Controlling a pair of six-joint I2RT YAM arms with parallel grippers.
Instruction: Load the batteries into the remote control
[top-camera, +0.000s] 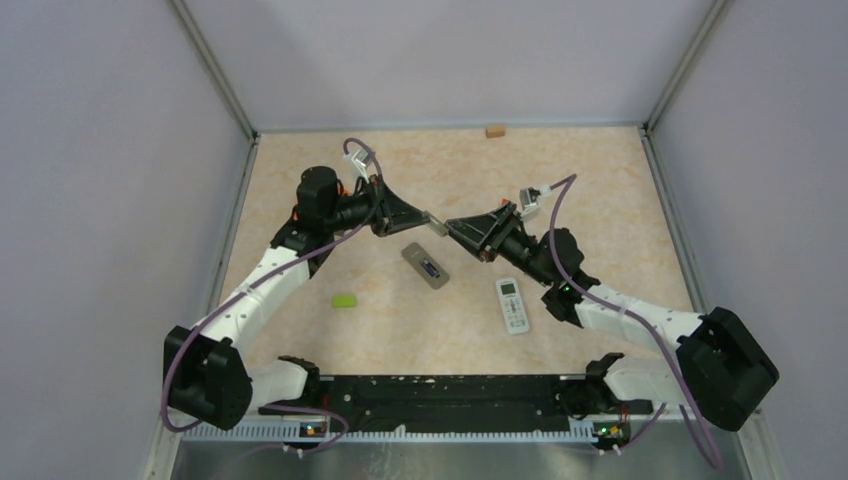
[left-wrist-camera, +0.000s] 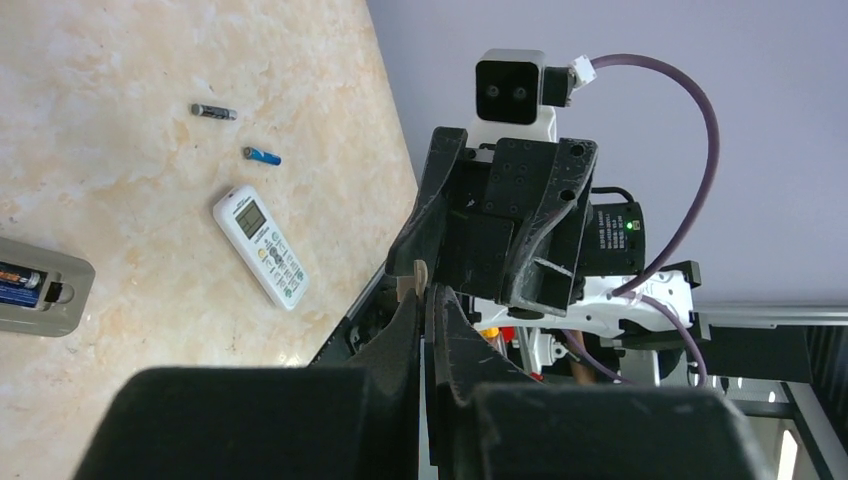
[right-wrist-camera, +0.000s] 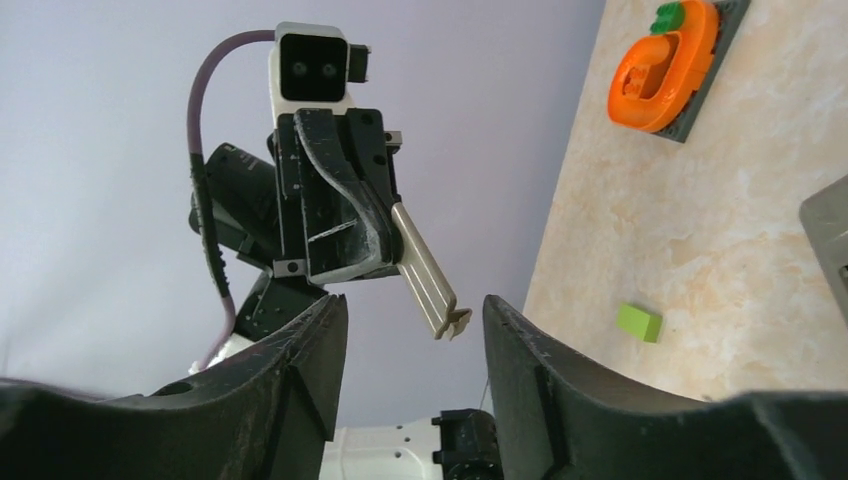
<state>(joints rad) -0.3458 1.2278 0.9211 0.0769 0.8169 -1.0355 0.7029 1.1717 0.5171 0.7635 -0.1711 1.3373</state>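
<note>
Left hand (top-camera: 422, 216): clamped shut on the battery cover (right-wrist-camera: 425, 272); we judge it is held up off the worktop (top-camera: 600, 200) for a hand-over.
Right hand (right-wrist-camera: 415, 325): fingers apart, straddling the cover's free end, not yet gripping.
Batteries: the dark battery (left-wrist-camera: 214, 111) and blue battery (left-wrist-camera: 261, 155) lie loose beyond the white remote (left-wrist-camera: 259, 246); we see two more inside the open grey remote (top-camera: 425, 266).

Pale lavender walls (top-camera: 100, 150) enclose a beige marbled tabletop (top-camera: 620, 165), with metal posts (top-camera: 214, 70) at the corners.

Matt plastic battery cover (right-wrist-camera: 428, 280), smooth marbled table (right-wrist-camera: 720, 220)
</note>
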